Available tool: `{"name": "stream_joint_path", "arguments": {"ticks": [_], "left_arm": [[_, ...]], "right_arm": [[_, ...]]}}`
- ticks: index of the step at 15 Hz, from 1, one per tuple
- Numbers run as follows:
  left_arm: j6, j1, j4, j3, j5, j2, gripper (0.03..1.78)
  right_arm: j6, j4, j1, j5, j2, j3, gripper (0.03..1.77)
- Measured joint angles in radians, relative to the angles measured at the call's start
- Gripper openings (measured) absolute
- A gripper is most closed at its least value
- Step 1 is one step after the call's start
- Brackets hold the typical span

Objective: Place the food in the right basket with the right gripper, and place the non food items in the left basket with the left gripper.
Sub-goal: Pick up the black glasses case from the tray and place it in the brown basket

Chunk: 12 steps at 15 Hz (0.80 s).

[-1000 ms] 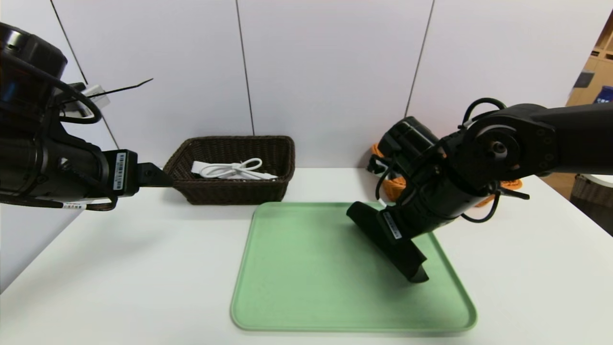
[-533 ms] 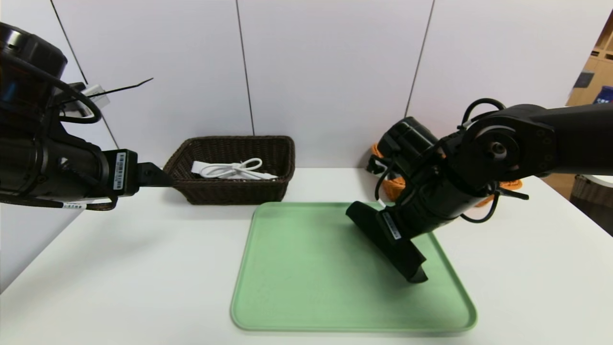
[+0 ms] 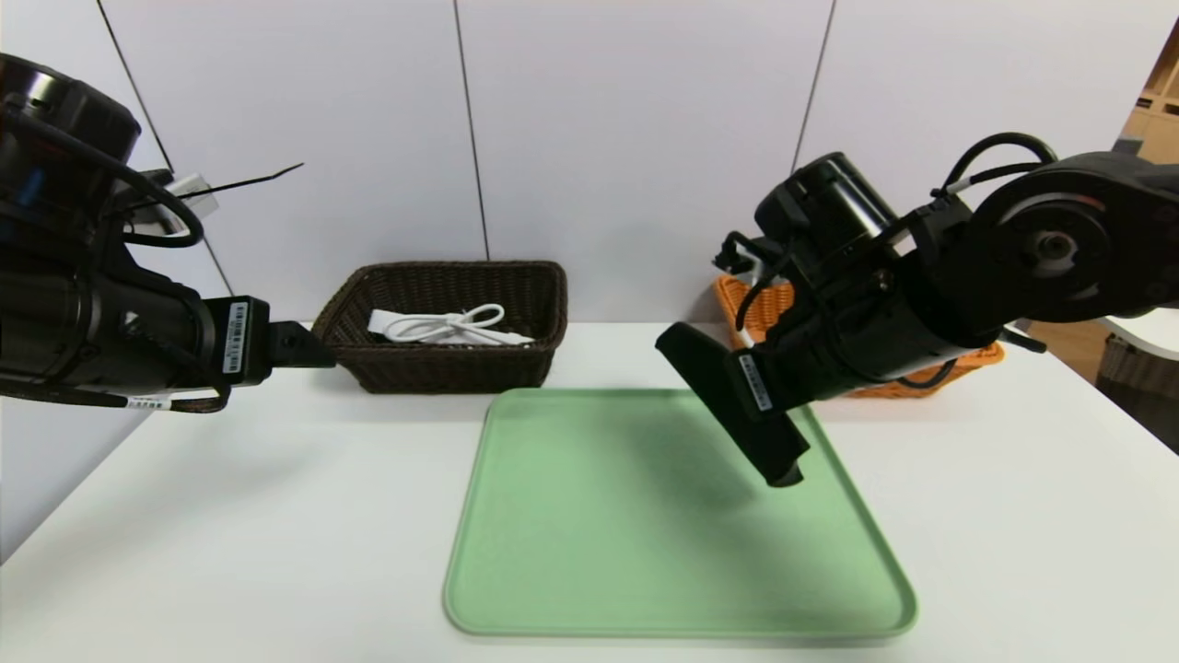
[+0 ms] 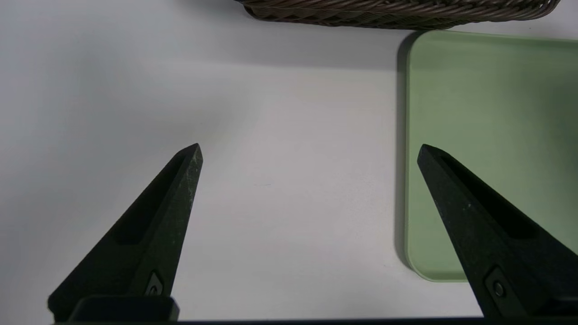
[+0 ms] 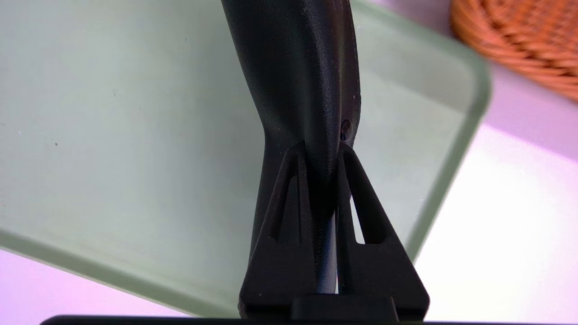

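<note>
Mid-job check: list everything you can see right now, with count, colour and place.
table: 1, white, under everything
tray: 1, green, centre of table, nothing lying on it
brown basket: 1, dark wicker, behind the tray's left corner
cable: 1, white, coiled inside the brown basket
orange basket: 1, behind the tray's right side, partly hidden by the right arm
black object: 1, pinched in the right gripper above the tray; kind unclear
left gripper: open, over bare table left of the tray
right gripper: shut on the black object

A white table carries a green tray near centre, a brown basket far left, and an orange basket far right.
</note>
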Motion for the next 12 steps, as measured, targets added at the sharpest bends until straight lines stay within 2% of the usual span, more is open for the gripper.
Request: {"name": "stream_joint_path", "arguments": {"ticks": [5,7,10,12], "left_arm": [[-0.001,-0.003,0.000,0.021,0.001,0.000,1.69],[-0.002,-0.003,0.001,0.036,0.003,-0.003,1.69],[-0.001,-0.003,0.001,0.069,0.003,-0.015,1.69],[-0.002,-0.002,0.001,0.095,0.005,-0.032,1.69]], "right_arm": [[-0.069,-0.172,0.035,-0.049,-0.028,-0.053,0.19],[-0.093,-0.181,0.042,-0.076,-0.006,-0.134,0.19],[-0.129,-0.183,0.049,-0.087,0.077,-0.324,0.19],[-0.180,-0.240,0.059,-0.091,0.148,-0.397,0.19]]}}
